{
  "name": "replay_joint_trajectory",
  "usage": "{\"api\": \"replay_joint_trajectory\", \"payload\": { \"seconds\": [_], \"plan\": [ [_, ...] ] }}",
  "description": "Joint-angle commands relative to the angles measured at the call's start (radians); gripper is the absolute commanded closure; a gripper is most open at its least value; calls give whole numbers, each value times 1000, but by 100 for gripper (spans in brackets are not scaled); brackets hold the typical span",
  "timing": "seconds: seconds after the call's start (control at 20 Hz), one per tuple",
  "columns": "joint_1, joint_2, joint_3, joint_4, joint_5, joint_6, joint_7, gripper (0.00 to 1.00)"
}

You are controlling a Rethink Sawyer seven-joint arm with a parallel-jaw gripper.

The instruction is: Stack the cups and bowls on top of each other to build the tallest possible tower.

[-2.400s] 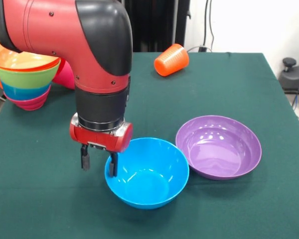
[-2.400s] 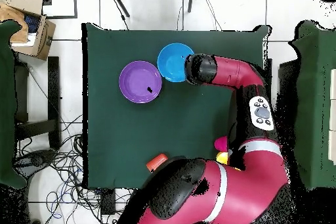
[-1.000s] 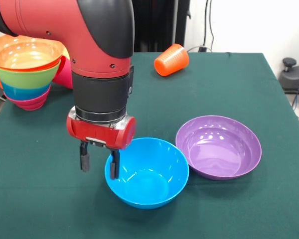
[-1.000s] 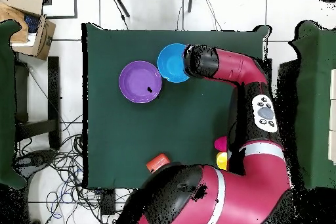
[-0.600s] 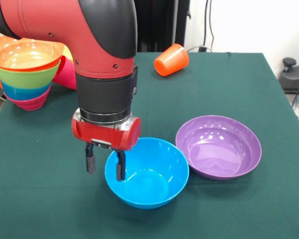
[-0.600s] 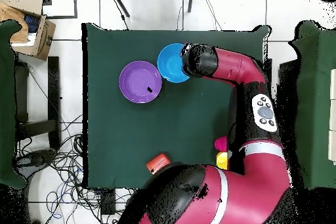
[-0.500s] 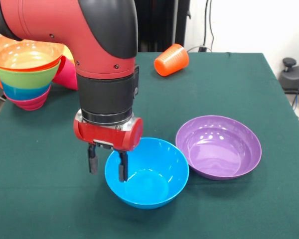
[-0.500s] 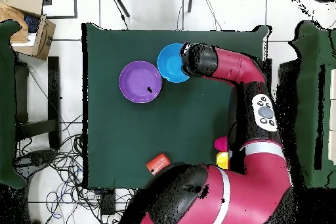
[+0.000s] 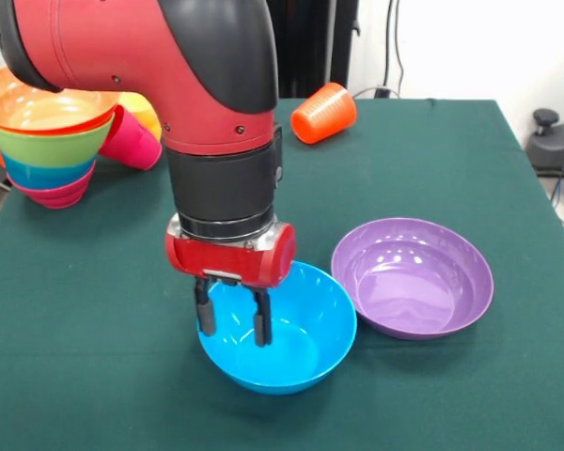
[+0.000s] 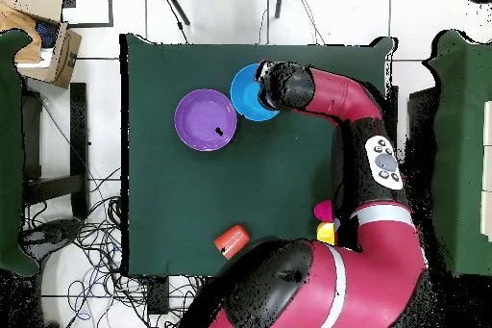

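1. The gripper (image 9: 233,322) hangs at the blue bowl's (image 9: 301,343) rim, on the side away from the purple bowl (image 9: 414,277).
2. Its two black fingers (image 9: 260,324) stand wide apart, with one finger inside the bowl and the other (image 9: 205,312) at or just outside the rim; they do not pinch the wall.
3. The blue bowl sits upright on the green table (image 9: 470,169), just beside the purple bowl; their rims nearly touch.
4. The tower (image 9: 49,141) stands near a table corner, well apart from both bowls: orange on top, then lime green, blue and magenta nested below.
5. An orange cup (image 9: 323,112) lies on its side near the table's far edge.
6. A pink cup (image 9: 130,141) lies tipped beside the tower, with something yellow (image 9: 143,110) just behind it.
7. From overhead, the arm (image 10: 332,103) covers part of the blue bowl (image 10: 247,93).
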Motion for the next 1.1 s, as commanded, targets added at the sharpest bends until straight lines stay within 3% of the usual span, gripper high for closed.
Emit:
{"api": "replay_joint_trajectory", "payload": {
  "seconds": [0.05, 0.25, 0.5, 0.6, 0.85, 1.1],
  "plan": [
    [-13, 80, 105, 46, -27, 145, -148, 0],
    [16, 92, 55, 19, -73, 86, -107, 0],
    [122, 104, -112, -39, -146, -128, 92, 0],
    [144, 116, -147, -58, -148, -152, 121, 0],
    [162, 134, -182, -66, -129, -177, 116, 0],
    [153, 86, -177, 9, -109, -193, 80, 0]
  ]
}}
